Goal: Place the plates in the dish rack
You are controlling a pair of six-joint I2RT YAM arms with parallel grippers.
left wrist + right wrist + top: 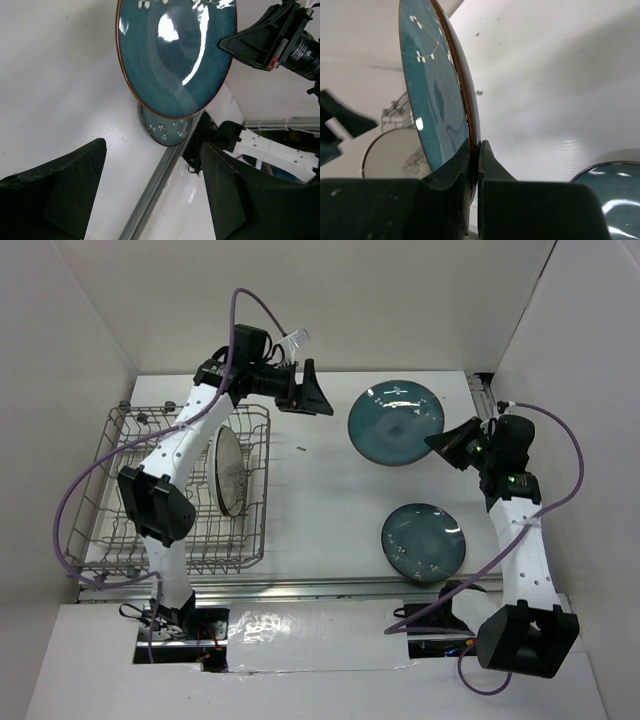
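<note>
Three plates are in view for you, two of them speckled dark teal and one cream. The dish rack (220, 540) sits on the left side of the table (310, 500), under the left arm. The cream plate (228, 472) stands on edge inside the dish rack, toward its right wall, partly hidden by the arm's white links.

Your right gripper (476, 145) is closed on the rim of one teal plate (395, 422); in the wrist view both fingers pinch the brown edge with no gap. This held plate is to the right of the dish rack, level with its far end, and shows its glazed face upward in the overhead view. You grip it at the edge farthest from the dish rack.

The second teal plate (423, 542) lies flat on the table, also right of the dish rack and level with its near end, apart from the held plate.

Your left gripper (312, 392) hangs just past the far right corner of the dish rack, between it and the held plate. Its jaws stand wide apart with nothing between them.
</note>
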